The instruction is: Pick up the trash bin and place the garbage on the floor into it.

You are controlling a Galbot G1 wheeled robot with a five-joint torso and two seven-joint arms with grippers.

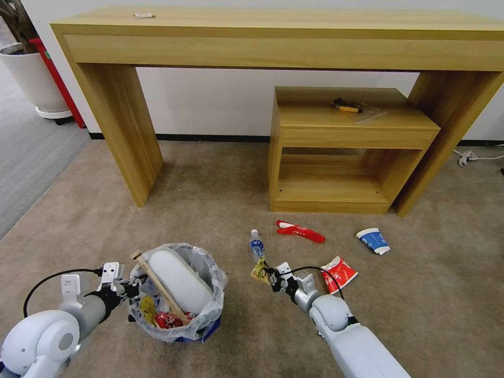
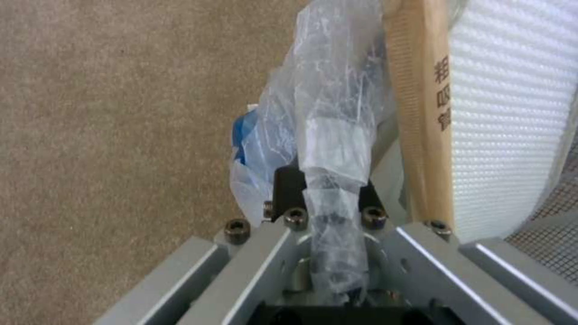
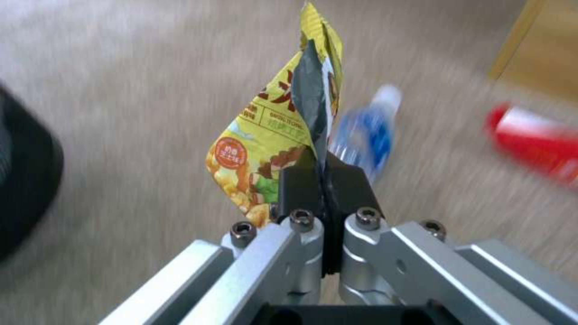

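The trash bin [image 1: 207, 323], lined with a crinkly plastic bag [image 2: 325, 104], stands on the floor [image 1: 105, 226] in front of me on the left. It holds a white slipper [image 1: 178, 281], a wooden stick [image 1: 157, 286] and a red can [image 1: 168, 319]. My left gripper [image 1: 128, 290] is shut on the bin's near-left rim, bag pinched between the fingers [image 2: 289, 185]. My right gripper [image 1: 270, 275] hangs right of the bin, shut on a yellow wrapper [image 3: 265, 135]. A clear bottle [image 1: 256, 245], a red wrapper [image 1: 300, 231], a red-white packet [image 1: 339, 273] and a blue paper cup [image 1: 373, 241] lie on the carpet beyond.
A long wooden desk [image 1: 283, 37] spans the back, with a low wooden cabinet [image 1: 346, 152] under its right half. At the far left a big white plant pot [image 1: 34, 79] stands on grey carpet [image 1: 26, 152]. A white cable [image 1: 472, 156] lies at the right.
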